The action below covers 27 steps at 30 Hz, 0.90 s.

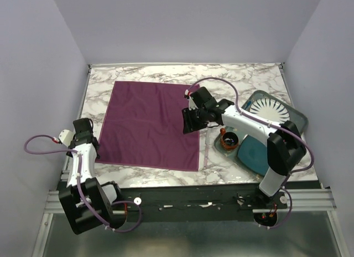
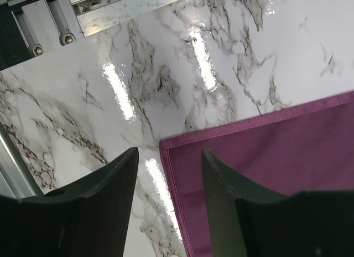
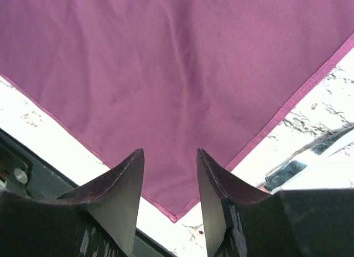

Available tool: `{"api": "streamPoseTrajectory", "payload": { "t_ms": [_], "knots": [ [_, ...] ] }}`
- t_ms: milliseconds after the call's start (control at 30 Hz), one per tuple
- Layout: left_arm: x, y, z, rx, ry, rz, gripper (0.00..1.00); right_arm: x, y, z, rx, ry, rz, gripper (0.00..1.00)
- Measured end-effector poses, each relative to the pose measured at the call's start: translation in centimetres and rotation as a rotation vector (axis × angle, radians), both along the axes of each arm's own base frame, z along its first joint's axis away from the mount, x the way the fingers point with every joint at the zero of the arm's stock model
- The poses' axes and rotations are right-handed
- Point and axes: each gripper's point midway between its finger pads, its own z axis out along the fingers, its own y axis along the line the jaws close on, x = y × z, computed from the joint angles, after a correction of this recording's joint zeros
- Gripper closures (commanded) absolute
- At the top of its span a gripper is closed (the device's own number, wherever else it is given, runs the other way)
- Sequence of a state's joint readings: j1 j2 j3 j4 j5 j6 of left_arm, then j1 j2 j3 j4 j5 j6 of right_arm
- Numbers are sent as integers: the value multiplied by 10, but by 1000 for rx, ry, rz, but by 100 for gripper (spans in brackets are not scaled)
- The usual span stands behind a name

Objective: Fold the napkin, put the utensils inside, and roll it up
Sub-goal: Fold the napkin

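The plum-purple napkin (image 1: 149,124) lies spread flat on the marble table. My left gripper (image 1: 88,143) hangs at its near left corner, open and holding nothing. In the left wrist view the napkin (image 2: 276,152) has that corner between the open left gripper (image 2: 168,157) fingers. My right gripper (image 1: 191,123) hovers over the napkin's right side, open and empty. The right wrist view shows the napkin (image 3: 177,74) below the open right gripper (image 3: 170,154), its near right corner pointing toward the table edge. A slim pale knife (image 1: 205,150) lies along the napkin's right edge.
An orange-rimmed dark cup (image 1: 228,139) stands just right of the knife. Behind it a white plate (image 1: 269,109) rests on a teal mat (image 1: 251,154) at the table's right. The metal rail (image 1: 188,193) runs along the near edge.
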<state>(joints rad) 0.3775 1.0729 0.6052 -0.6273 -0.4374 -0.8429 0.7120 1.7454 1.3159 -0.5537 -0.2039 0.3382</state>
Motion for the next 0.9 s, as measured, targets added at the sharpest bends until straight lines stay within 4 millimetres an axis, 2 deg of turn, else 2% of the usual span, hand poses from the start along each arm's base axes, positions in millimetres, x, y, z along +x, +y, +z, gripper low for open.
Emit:
{"api": "streamPoseTrajectory", "payload": {
  "t_ms": [167, 700, 800, 900],
  "knots": [
    [1, -2, -8, -20, 19, -1, 47, 0, -1, 12, 16, -23, -1, 49],
    [-4, -10, -40, -112, 52, 40, 49, -1, -1, 11, 15, -21, -1, 49],
    [-4, -5, -40, -123, 35, 64, 54, 0, -1, 10, 13, -22, 0, 49],
    [-4, 0, -40, -124, 20, 85, 67, -2, -3, 9, 10, -21, 1, 49]
  ]
}}
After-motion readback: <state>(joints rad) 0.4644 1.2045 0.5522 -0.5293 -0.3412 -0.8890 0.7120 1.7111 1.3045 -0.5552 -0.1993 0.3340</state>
